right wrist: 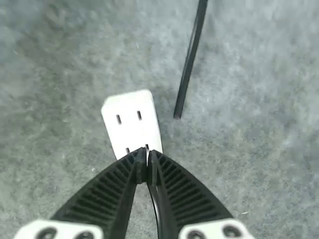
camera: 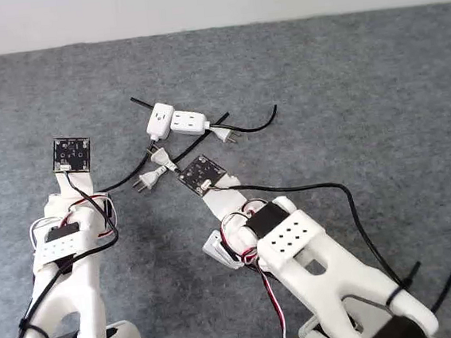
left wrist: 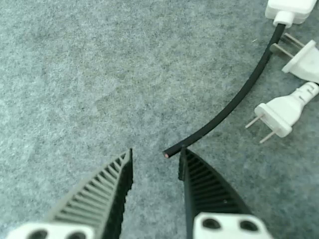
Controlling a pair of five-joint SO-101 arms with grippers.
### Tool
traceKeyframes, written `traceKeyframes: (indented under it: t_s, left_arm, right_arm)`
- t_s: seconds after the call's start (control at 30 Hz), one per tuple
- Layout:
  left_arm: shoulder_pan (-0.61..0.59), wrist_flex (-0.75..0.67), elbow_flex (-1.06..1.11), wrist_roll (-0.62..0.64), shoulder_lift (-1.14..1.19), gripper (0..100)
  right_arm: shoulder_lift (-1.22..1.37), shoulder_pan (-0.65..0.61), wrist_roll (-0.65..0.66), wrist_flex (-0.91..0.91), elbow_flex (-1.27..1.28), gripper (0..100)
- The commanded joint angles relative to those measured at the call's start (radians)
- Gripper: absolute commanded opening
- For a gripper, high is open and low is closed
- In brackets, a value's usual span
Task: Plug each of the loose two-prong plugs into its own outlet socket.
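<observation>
- The white outlet strip [camera: 189, 122] lies upper middle in the high view, its long axis running left to right and its slots facing up.
- Two loose plugs lie flat just below it: the near plug [camera: 150, 178] points its prongs lower left, with the far plug [camera: 160, 155] beside it.
- The left gripper [left wrist: 155, 152] is spread over the carpet [left wrist: 75, 74], with a black cable end [left wrist: 168, 154] by one finger.
- The right gripper [right wrist: 147, 153] is pressed together, its tips at another strip's end.
</observation>
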Motion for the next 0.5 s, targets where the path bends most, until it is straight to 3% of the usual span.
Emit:
traceKeyframes:
  t_s: [0.0, 0.2, 0.47]
  left_arm:
    - [0.0, -0.02, -0.056, 0.002, -0.003, 14]
    - [0.0, -0.02, -0.056, 0.002, -0.003, 14]
    - [0.0, -0.02, -0.058, 0.002, -0.003, 14]
  right_arm:
    - [-0.076, 0.013, 0.015, -0.031, -0.021, 1.1]
    - [-0.048, 0.085, 0.061, -0.062, -0.117, 1.9]
    - [0.243, 0.087, 0.064, -0.182, -0.293, 14.5]
